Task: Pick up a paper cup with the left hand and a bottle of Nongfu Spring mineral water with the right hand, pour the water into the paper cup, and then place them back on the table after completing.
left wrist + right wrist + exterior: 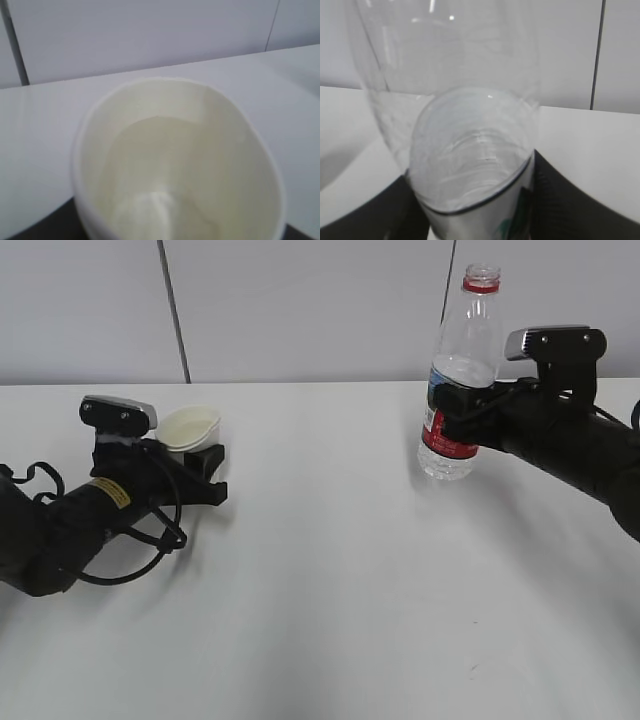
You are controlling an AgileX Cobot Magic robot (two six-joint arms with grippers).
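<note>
Paper is buckling: my left gripper [200,462] is squeezing the cup [189,428] oval, so I'm easing pressure. My right gripper [455,405] is clamping the slick bottle [458,380] mid-body.

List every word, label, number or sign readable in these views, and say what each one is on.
No text can be read.
Bottle label: a red band with white above; the print is too small and blurred.
Left hand yellow sticker: dark marks, too small to read.
Paper cup: plain, no print visible.
Right wrist view: only a green fragment of the label, no letters.
</note>
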